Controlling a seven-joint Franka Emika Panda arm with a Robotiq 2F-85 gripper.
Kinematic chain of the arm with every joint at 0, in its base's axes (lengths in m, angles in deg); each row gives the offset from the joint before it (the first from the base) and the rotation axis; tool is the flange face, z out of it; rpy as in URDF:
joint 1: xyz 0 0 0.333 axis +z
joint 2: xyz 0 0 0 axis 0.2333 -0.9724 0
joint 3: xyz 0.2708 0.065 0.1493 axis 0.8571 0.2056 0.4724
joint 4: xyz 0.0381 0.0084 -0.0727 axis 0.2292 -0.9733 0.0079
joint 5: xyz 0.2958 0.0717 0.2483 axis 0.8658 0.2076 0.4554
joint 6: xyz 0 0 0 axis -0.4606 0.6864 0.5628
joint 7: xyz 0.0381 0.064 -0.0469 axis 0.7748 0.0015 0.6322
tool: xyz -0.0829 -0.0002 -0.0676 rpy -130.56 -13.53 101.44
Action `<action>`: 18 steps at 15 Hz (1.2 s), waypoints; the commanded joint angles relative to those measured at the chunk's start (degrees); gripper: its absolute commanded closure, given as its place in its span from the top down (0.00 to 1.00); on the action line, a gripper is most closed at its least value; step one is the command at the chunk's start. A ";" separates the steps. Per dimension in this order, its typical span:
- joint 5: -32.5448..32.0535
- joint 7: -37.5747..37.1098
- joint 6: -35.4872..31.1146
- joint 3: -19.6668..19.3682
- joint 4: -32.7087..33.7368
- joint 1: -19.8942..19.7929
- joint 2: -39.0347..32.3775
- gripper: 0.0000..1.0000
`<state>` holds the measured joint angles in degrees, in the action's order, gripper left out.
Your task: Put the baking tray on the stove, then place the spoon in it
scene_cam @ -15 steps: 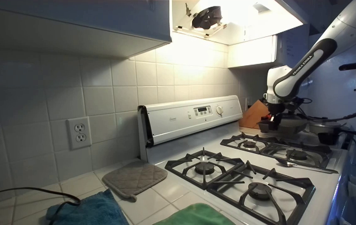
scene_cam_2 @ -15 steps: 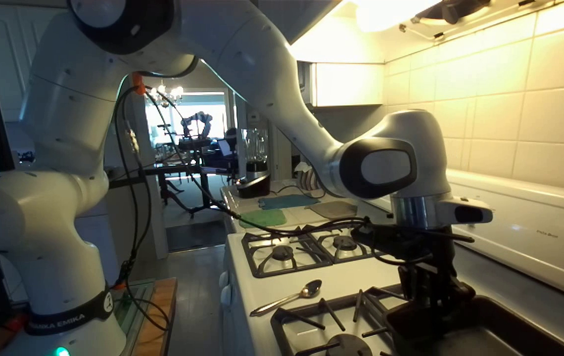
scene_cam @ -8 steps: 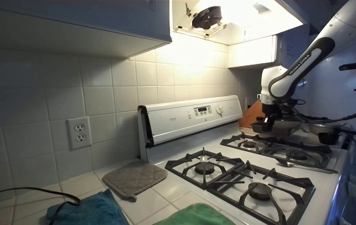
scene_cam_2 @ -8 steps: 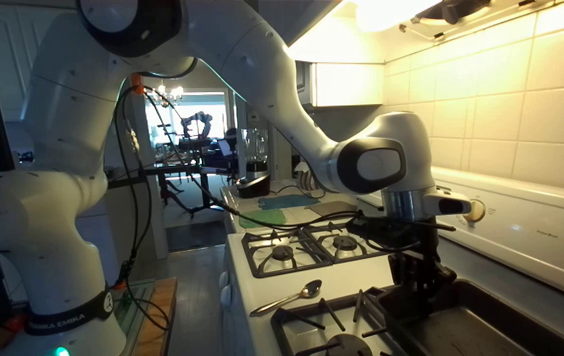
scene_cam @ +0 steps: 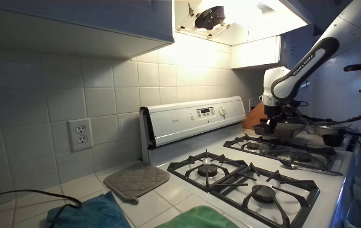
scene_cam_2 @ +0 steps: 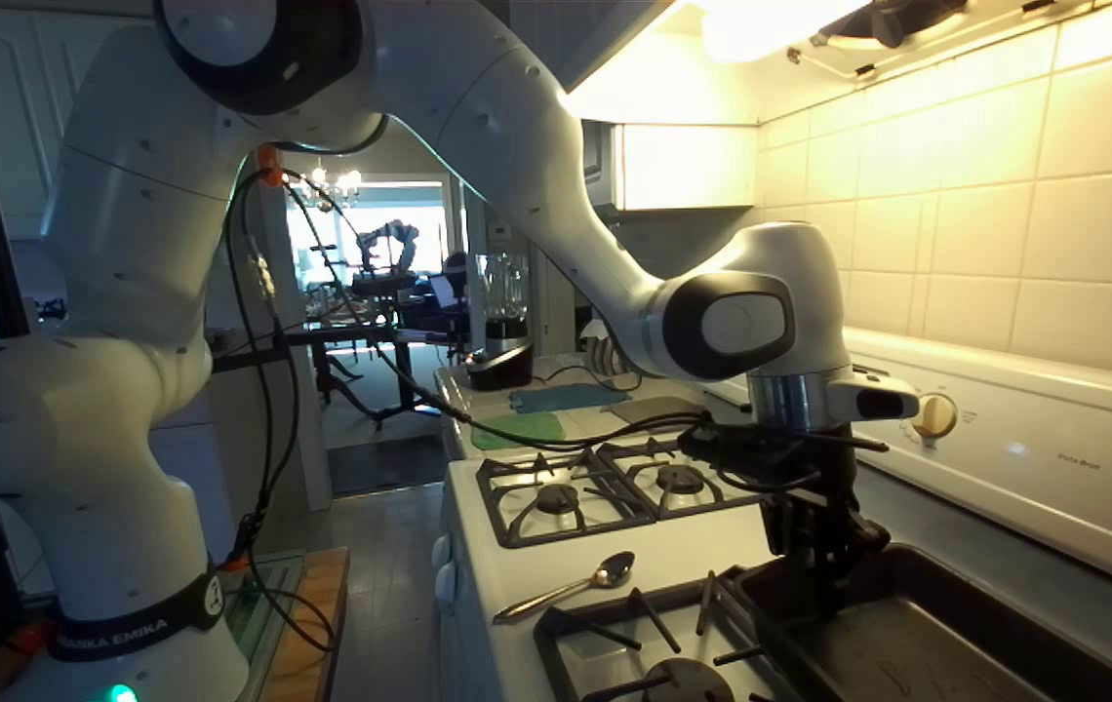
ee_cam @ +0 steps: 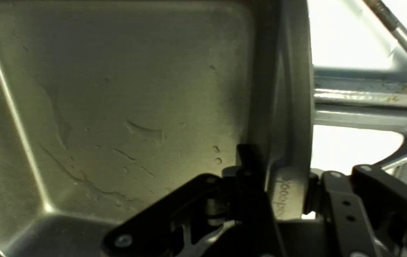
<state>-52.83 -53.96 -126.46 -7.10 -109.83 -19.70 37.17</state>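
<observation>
The Robotiq gripper (ee_cam: 280, 175) is found pinching the rim of the baking tray (ee_cam: 135, 89), one finger inside the wall and one outside, at a flat lip bearing partly legible lettering. The hold is on one side only. The tray is at the back of the gas stove (scene_cam_2: 683, 546), near the back panel (scene_cam_2: 1034, 429), its edge beside the bars of a cast-iron grate (ee_cam: 364, 95); whether its underside bears on the iron could not be determined.

Handling assessment: the tray is judged stiff, of moderate weight, and broad enough to twist about a single pinch. Marks resembling water streaks lie on its floor; a wet, smooth rim would be slippery. The lip is considered the proper holding place, ideally mid-side, with any lowering kept level.

The metal spoon (scene_cam_2: 600, 577) lies on the cooktop between the grates, outside the tray, bowl toward the back and handle toward the front edge. It is judged light, rigid and smooth; a grasp across the handle near the bowl is advised. Its placement is outstanding.

Farther out, a grey quilted pot holder (scene_cam: 137, 181) lies on the tiled counter (scene_cam: 167, 193).
</observation>
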 commanded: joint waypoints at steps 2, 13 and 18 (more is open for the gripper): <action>0.67 -0.79 2.00 0.93 -1.14 0.67 1.68 0.01; 1.74 -3.82 -5.43 2.90 -0.56 2.11 -0.36 0.01; 1.99 -4.61 -11.16 3.32 -0.57 2.95 -2.21 0.01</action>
<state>-51.87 -57.72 -134.27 -3.75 -109.85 -17.38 35.31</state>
